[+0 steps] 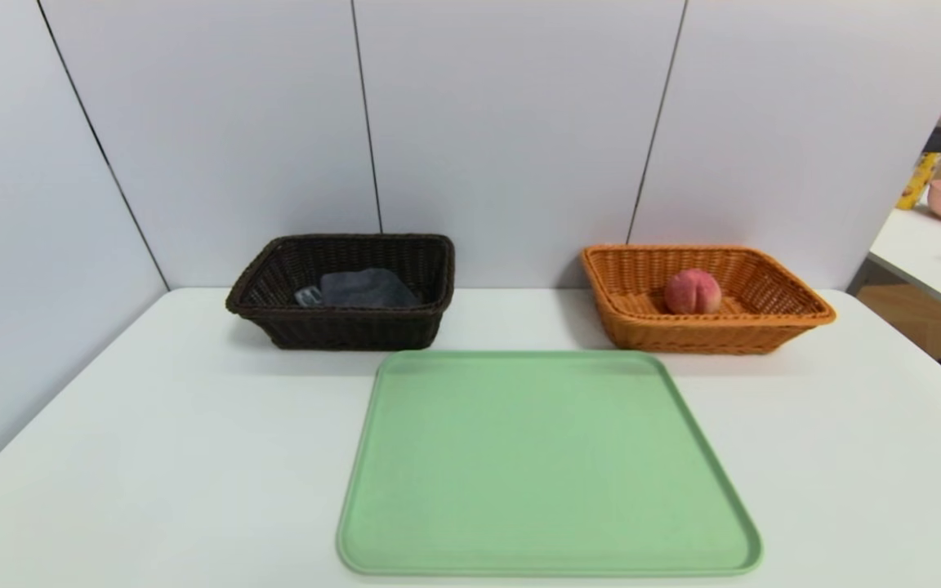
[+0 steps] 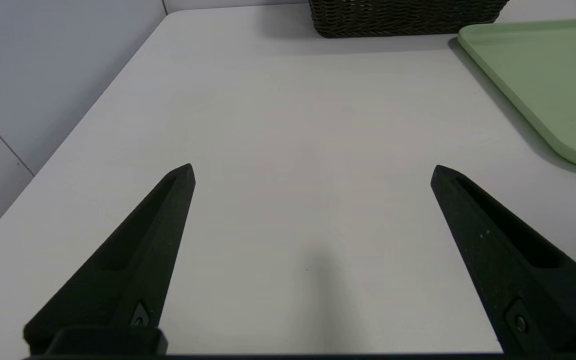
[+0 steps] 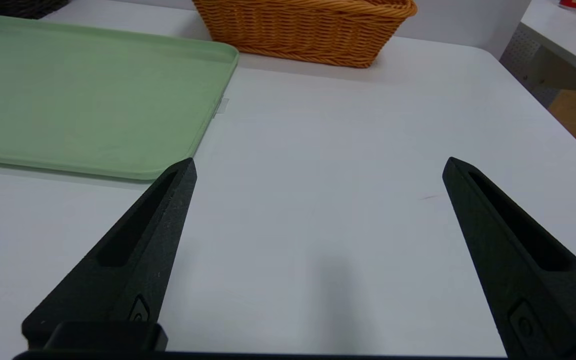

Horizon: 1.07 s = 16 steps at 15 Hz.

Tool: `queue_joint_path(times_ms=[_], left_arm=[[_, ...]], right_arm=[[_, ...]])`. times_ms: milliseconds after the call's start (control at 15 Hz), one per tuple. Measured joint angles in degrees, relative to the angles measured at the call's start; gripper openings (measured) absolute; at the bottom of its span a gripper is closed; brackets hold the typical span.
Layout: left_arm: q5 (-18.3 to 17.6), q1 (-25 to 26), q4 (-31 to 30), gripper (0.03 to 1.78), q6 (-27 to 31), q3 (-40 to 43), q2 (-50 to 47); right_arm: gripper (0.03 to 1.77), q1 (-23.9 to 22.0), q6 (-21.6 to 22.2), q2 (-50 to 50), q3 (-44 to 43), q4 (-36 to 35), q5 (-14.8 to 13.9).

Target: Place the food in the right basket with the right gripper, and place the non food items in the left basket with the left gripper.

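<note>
A pink-red peach (image 1: pixel 692 291) lies inside the orange-tan right basket (image 1: pixel 797 306) at the back right. The dark brown left basket (image 1: pixel 340 331) at the back left holds a dark folded cloth (image 1: pixel 368 288) and a small grey item (image 1: pixel 308 296). Neither arm shows in the head view. My left gripper (image 2: pixel 313 170) hangs open over bare table near the front left, with the left basket (image 2: pixel 403 20) far ahead. My right gripper (image 3: pixel 320 165) hangs open over bare table beside the tray, the right basket (image 3: pixel 308 30) ahead of it.
A green tray (image 1: pixel 548 465) lies bare in the middle of the white table (image 1: pixel 152 457), its edge showing as the tray (image 2: pixel 543 80) and the tray (image 3: pixel 83 100) in the wrist views. Grey walls close the back and left. A side table (image 1: pixel 928 261) with a pink bowl stands at right.
</note>
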Motion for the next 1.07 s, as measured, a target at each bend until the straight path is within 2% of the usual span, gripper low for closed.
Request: queue_joint_path(times_ms=[1067], left_arm=[[0.0, 0.0, 0.0, 1.69, 0.0, 0.0, 0.0]], right_arm=[[1.70, 0.0, 0.3, 0.0, 0.0, -0.2, -0.2]])
